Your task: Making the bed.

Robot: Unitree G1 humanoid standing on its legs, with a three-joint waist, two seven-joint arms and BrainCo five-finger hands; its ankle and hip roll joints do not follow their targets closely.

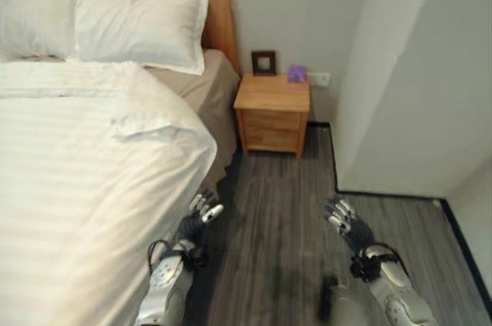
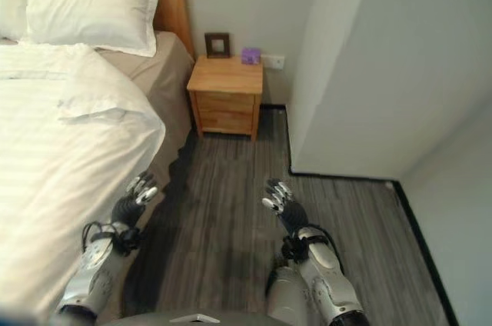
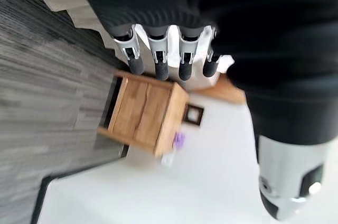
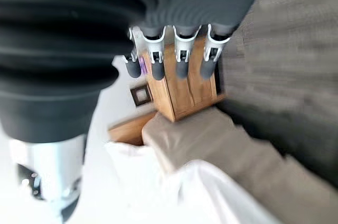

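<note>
Both hands hanging loose over the floor, holding nothing.

Left to right: two white pillows (image 1: pixel 138 26) sit at the head of the bed (image 1: pixel 207 91), with the white duvet (image 1: pixel 84 180) spread over it and a bit rumpled near the top corner. Left hand (image 1: pixel 201 209) is just beside the bed's edge, fingers relaxed and empty. Wooden nightstand (image 1: pixel 272 112) against the wall has a small dark frame (image 1: pixel 264 62) and something purple (image 1: pixel 297 73), can't tell what. Right hand (image 1: pixel 340 214) hovers over the grey floor (image 1: pixel 269 218), fingers straight-ish, also empty.
</note>
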